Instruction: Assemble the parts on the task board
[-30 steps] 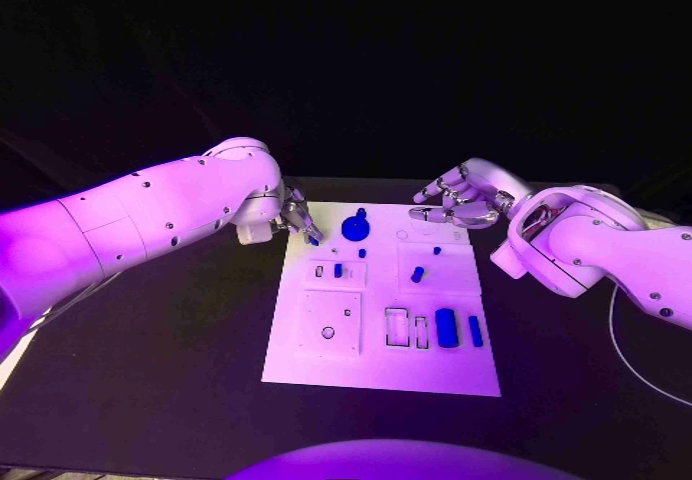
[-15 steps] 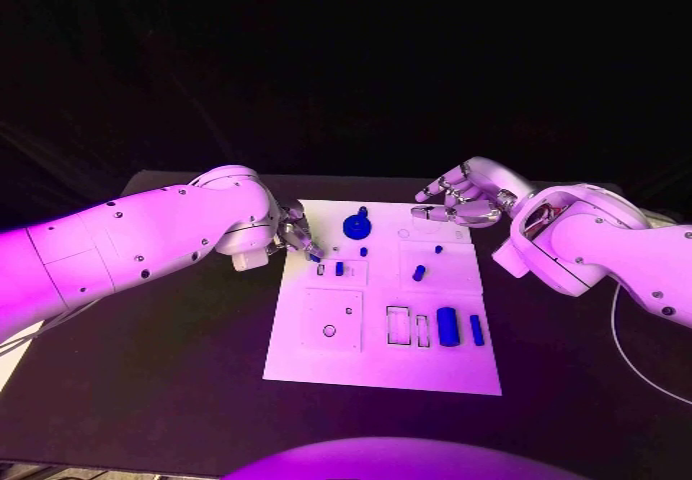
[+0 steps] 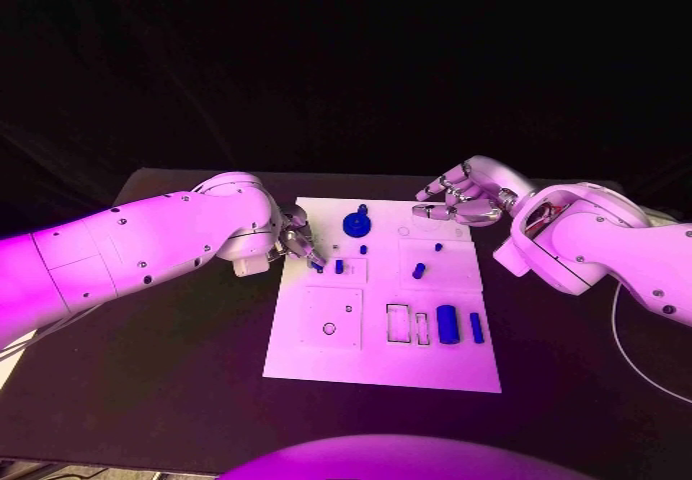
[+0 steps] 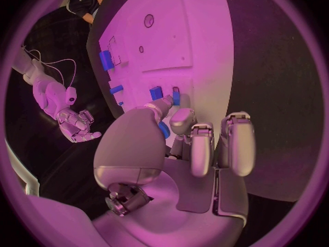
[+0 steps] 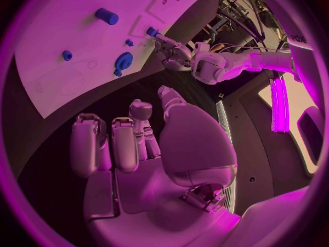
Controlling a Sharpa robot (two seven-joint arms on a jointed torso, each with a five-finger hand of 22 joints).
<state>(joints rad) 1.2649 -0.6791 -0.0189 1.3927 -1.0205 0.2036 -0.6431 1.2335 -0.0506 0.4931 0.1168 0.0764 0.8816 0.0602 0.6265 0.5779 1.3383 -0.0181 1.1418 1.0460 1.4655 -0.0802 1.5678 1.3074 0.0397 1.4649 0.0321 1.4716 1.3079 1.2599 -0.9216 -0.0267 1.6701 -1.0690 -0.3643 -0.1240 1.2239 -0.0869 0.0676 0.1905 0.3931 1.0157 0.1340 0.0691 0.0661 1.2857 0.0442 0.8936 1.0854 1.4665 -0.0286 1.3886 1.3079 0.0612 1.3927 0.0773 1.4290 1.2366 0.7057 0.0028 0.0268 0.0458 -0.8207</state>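
The white task board point(image 3: 382, 360) lies in the middle of the black table. My left hand point(image 3: 297, 241) hovers at the board's left edge and pinches a small blue part point(image 4: 163, 129) between thumb and a finger, just beside a small blue peg point(image 3: 339, 267) standing in its plate. The same peg shows beside the left hand's fingertips point(image 5: 163, 43) in the right wrist view. My right hand point(image 3: 462, 200) hangs over the board's far right corner, fingers curled, holding nothing. A round blue knob point(image 3: 356, 222) sits near the far edge.
On the board's near right stand a blue cylinder point(image 3: 447, 326) and a blue bar point(image 3: 475, 329), next to two rectangular slots point(image 3: 397, 325). A square plate with a hole point(image 3: 330, 322) lies near left. Small blue pieces point(image 3: 417, 271) dot the middle. Bare table surrounds the board.
My left hand has moved nearer along the board's left edge with the small blue part in its pinch. The right hand has stayed in place.
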